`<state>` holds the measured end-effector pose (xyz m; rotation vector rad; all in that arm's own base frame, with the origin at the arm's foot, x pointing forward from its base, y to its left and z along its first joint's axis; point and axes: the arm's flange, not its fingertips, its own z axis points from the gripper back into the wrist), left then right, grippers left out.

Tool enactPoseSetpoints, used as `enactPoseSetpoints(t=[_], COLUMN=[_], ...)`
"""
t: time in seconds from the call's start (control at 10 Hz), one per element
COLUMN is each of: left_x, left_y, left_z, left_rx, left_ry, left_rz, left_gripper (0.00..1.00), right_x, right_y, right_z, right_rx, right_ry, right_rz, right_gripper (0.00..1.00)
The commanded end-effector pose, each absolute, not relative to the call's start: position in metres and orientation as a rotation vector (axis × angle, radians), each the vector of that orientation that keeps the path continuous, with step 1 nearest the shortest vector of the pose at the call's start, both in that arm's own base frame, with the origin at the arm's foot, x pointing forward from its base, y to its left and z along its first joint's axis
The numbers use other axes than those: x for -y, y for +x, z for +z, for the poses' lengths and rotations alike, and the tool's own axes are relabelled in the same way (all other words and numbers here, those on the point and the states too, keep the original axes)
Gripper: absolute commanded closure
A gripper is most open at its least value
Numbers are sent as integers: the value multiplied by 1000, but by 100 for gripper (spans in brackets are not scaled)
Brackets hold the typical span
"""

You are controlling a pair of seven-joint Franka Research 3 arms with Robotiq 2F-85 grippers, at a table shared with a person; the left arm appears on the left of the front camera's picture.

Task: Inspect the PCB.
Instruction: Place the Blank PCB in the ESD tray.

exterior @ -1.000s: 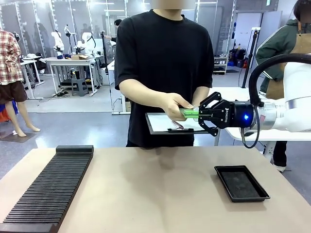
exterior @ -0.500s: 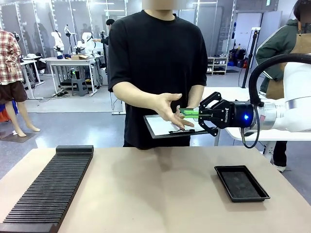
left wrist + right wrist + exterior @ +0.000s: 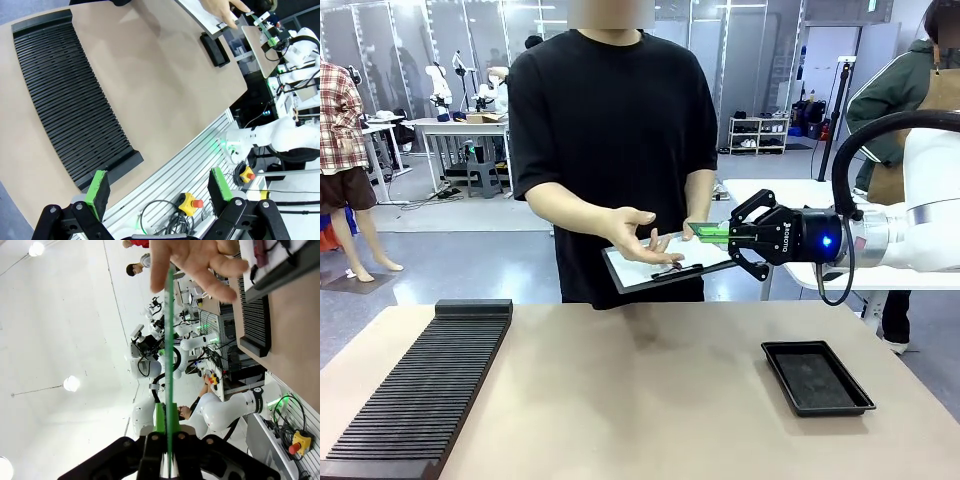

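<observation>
The PCB [image 3: 712,233] is a thin green board, seen edge-on and held level above the table's far side. My right gripper [image 3: 733,235] is shut on its near end. In the right wrist view the PCB [image 3: 169,335] runs up as a narrow green line from the shut gripper [image 3: 167,427] toward the person's open hand [image 3: 197,260]. The person's hand [image 3: 638,230] hovers palm-up left of the board, apart from it. My left gripper [image 3: 158,186] is open, with nothing between its fingers, high above the table's near edge.
The person holds a dark clipboard [image 3: 665,262] with white paper just below the board. A shallow black tray [image 3: 817,377] lies at the table's right. A long black slotted rack [image 3: 420,390] lies along the left side. Another person stands at the far right.
The person has stepped to the left and drawn the hand off the PCB, and the clipboard shifted left with them. My right gripper and the board have stayed in place.
</observation>
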<state>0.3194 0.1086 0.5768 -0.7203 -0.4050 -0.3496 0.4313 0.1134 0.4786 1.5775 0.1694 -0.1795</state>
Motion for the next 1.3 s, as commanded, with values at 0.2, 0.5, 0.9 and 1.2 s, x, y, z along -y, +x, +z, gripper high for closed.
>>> enactPoseSetpoints(t=[0.2,0.5,0.9,1.2], left_x=[-110,-110,-110,-110], left_y=[320,320,320,320], left_z=[582,582,582,582], left_rx=[379,379,379,379], left_ry=[-709,-709,-709,-709], left_rz=[-343,-343,-343,-343], left_gripper=[0,0,0,0], right_x=[-115,-113,-53,-32], right_y=[432,431,386,393], right_z=[482,479,505,481], right_rx=[-169,-169,42,109], right_ry=[1578,1577,1135,821], right_rz=[-174,-179,-80,-46], right_gripper=[100,97,97,97])
